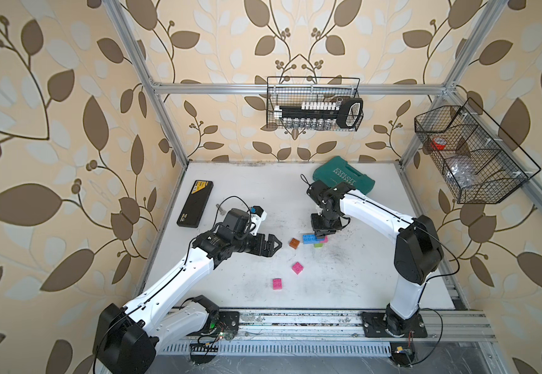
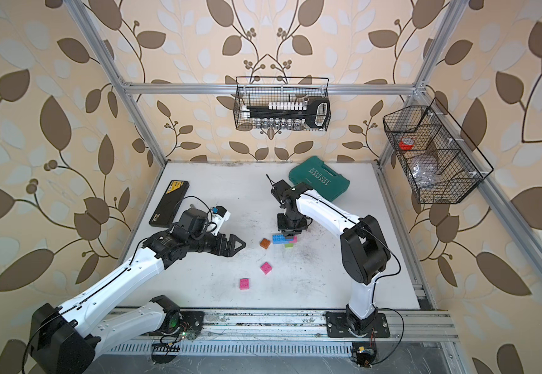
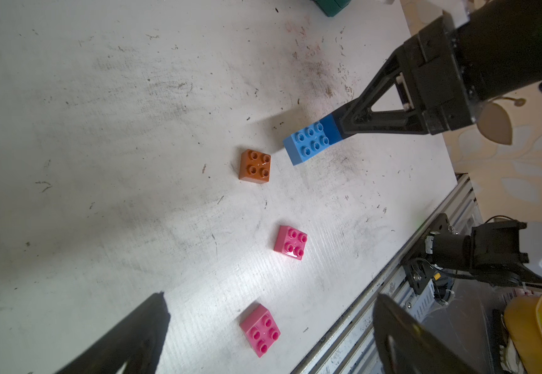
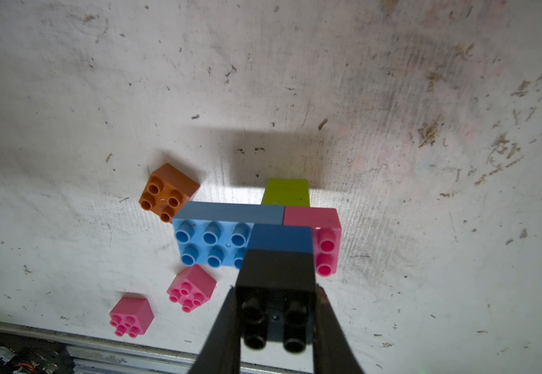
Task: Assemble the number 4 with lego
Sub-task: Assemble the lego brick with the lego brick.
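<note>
Partial figure point(image 1: 310, 239) mid-frame; right gripper point(image 4: 276, 285) clamps black brick point(image 4: 274, 275) atop it; left gripper point(image 1: 277, 247) open. Loose: orange brick point(image 3: 254, 166), two pink bricks point(image 3: 290, 242) point(image 3: 260, 330)

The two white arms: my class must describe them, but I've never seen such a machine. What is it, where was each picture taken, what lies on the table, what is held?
They are two robot arms, each ending in a gripper. Two pictures look down from overhead; two come from cameras on the arms' wrists. The right gripper is shut on a black brick stacked on a dark blue brick, joined with a long blue brick, a pink brick and a green brick. The left gripper is open and empty. An orange brick and two loose pink bricks lie on the table, with a teal tool case and a flat black case.
</note>
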Controlling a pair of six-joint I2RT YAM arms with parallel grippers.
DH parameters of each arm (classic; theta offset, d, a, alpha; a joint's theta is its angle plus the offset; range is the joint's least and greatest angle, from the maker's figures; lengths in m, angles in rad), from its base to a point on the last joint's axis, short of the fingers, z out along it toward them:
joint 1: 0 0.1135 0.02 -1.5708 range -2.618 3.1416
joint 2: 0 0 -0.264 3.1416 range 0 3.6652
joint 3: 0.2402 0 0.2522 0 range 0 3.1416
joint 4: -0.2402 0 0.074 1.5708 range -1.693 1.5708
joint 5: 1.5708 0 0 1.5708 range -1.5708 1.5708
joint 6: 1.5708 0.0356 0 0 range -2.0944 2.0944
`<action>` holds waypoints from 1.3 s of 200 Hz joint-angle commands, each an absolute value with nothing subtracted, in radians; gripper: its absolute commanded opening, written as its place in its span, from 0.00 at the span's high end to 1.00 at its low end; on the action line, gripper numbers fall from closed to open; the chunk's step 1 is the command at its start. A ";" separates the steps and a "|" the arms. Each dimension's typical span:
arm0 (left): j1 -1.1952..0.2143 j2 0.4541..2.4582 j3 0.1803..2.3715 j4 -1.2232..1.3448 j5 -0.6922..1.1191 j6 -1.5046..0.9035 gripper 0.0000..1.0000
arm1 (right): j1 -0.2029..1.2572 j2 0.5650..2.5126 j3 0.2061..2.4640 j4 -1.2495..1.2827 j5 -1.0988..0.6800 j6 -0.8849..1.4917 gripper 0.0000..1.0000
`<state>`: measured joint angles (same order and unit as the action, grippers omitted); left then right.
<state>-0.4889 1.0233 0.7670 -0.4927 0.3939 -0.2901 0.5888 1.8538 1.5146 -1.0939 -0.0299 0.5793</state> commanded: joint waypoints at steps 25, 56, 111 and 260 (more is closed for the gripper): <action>-0.475 1.028 0.787 -0.478 0.416 -0.267 0.01 | 0.600 1.922 1.409 -1.074 0.000 0.607 1.00; -0.476 1.032 0.788 -0.477 0.416 -0.268 0.01 | 0.599 1.921 1.430 -1.083 0.016 0.634 1.00; -0.475 1.028 0.788 -0.482 0.413 -0.268 0.01 | 0.597 1.920 1.478 -1.112 0.020 0.617 0.96; -0.474 1.013 0.788 -0.487 0.403 -0.266 0.01 | 0.598 1.889 1.552 -1.124 0.015 0.606 0.62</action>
